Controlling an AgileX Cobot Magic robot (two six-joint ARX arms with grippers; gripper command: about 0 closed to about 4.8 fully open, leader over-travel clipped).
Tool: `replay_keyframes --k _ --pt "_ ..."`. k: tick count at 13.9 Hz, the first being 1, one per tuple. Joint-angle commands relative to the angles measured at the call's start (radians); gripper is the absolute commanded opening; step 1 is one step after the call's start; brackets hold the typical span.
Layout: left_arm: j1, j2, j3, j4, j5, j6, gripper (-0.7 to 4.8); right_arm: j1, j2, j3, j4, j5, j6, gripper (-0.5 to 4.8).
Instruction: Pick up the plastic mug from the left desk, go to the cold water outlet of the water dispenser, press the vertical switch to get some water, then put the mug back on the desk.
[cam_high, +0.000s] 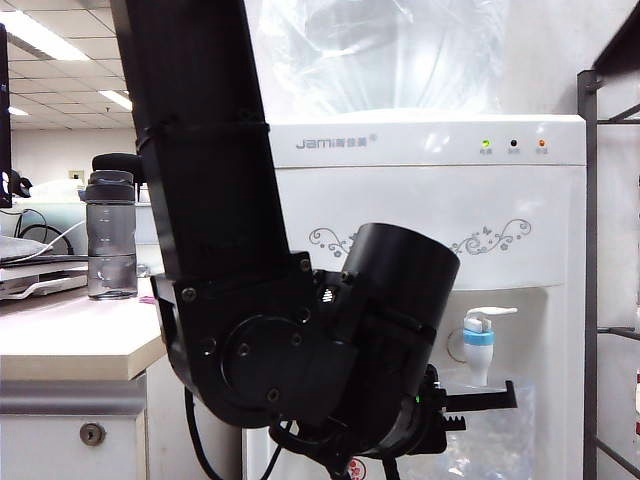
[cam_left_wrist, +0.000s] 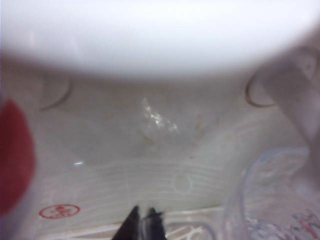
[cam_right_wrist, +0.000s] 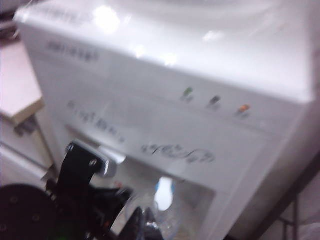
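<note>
The plastic mug (cam_high: 495, 445) is sitting inside the recess of the water dispenser (cam_high: 420, 200), directly under the cold water outlet (cam_high: 478, 345). As far as the blur allows, it is standing upright, with its long axis running vertically and its open mouth facing up toward the nozzle. The vertical switch (cam_high: 492, 313) is sticking out above the blue ring, and nothing is touching it. The left gripper (cam_left_wrist: 144, 220) is reaching level into the recess, its fingers pinching together on a thin sliver of clear plastic, apparently the mug's handle. The right gripper (cam_right_wrist: 142, 220) is hanging out in front of the dispenser and above the recess, its fingers closing fully together and gripping nothing. The exterior view is giving the tap and lever clearly, while the black left arm (cam_high: 230, 250) is blocking most of the middle. Only the left wrist view is showing the ribbed drip tray (cam_left_wrist: 150, 180) and a red blur (cam_left_wrist: 12, 155) at one side. Only the right wrist view is showing the right gripper, looking down past the indicator lights (cam_right_wrist: 214, 101). The left desk (cam_high: 70, 335) is standing beside the dispenser, carrying a smoky-grey bottle (cam_high: 110, 235), in an office with ceiling lights (cam_high: 40, 35) glowing and a metal rack (cam_high: 590, 250) on the far side.
</note>
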Motion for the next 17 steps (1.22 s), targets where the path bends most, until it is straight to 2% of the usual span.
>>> replay_keyframes --k 1,3,7,11,17 --pt "-0.006 -0.011 0.003 0.033 -0.006 -0.002 -0.05 -0.073 0.092 -0.043 0.125 -0.17 -0.003 -0.05" --pt "-0.006 -0.011 0.003 0.034 -0.006 0.003 -0.05 -0.151 0.161 -0.079 0.222 -0.299 -0.003 -0.05" --pt "-0.011 -0.011 0.003 0.043 -0.006 0.024 -0.05 -0.303 0.323 -0.089 0.362 -0.443 -0.005 -0.05" --pt "-0.011 -0.011 0.003 0.044 -0.014 0.023 -0.05 -0.392 0.51 -0.089 0.515 -0.642 -0.01 -0.05" --pt "-0.012 -0.01 0.003 0.043 -0.025 0.023 -0.05 -0.395 0.681 -0.088 0.649 -0.648 -0.061 -0.05"
